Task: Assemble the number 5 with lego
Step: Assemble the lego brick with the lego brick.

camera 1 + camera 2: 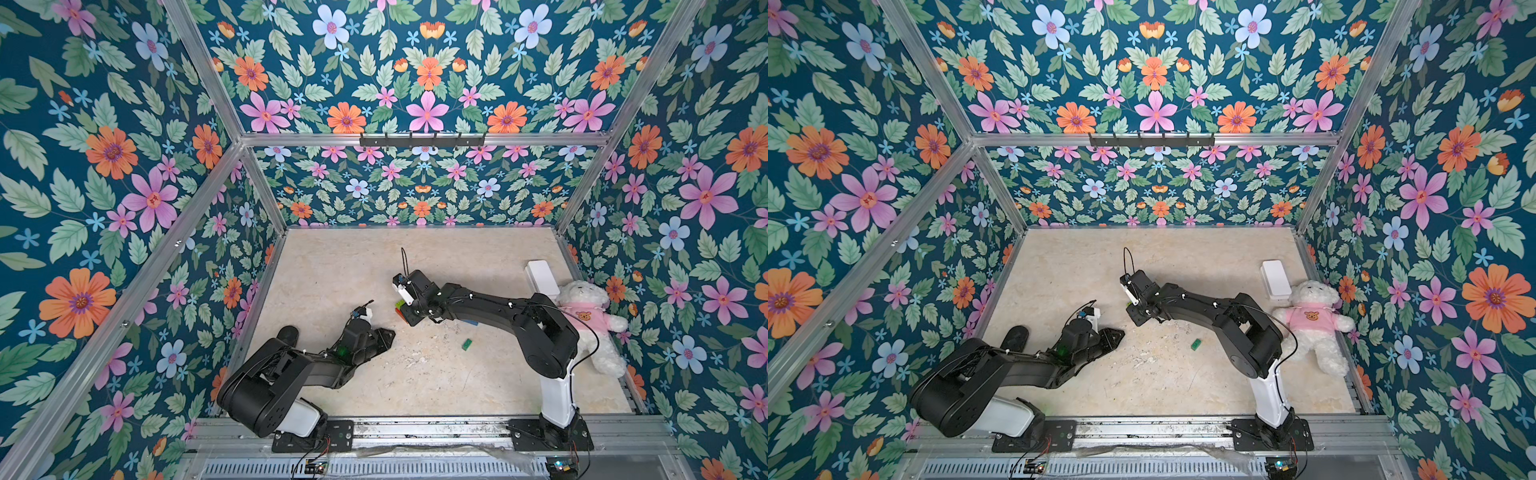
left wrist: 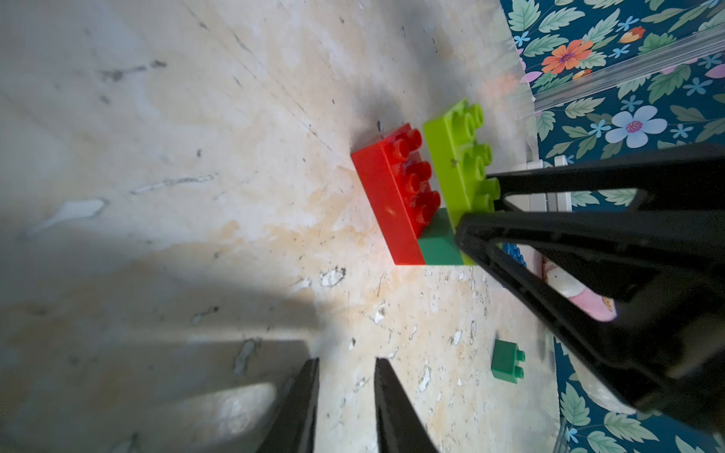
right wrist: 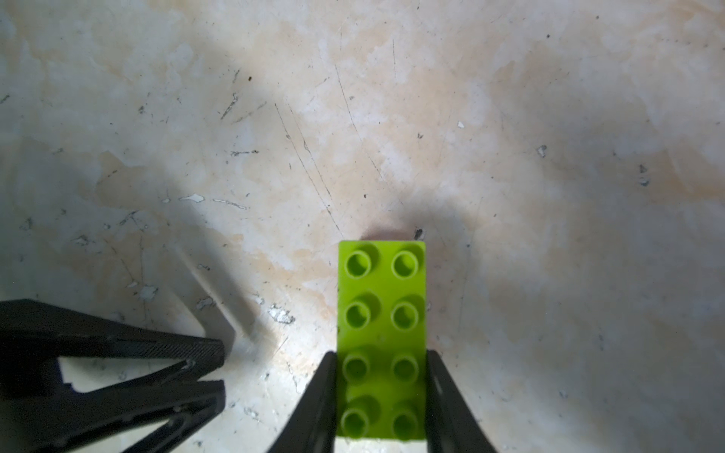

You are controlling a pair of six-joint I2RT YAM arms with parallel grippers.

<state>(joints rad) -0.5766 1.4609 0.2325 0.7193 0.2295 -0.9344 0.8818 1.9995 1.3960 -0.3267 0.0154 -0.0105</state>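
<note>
We note the right gripper clamped on the lime brick, joined by a dark-green block to the red brick mid-table; left gripper nearly closed, empty

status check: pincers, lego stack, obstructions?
Right pincer shut on lime-green studded plastic brick, stacked over red brick. Left pincer shut, empty. Small dark-green brick loose. Nothing blocking.

Two arms: left arm and right arm, matte black segments, white base links, thin black cables, black screwed base plates; black triangular-trussed tool fingers.
</note>
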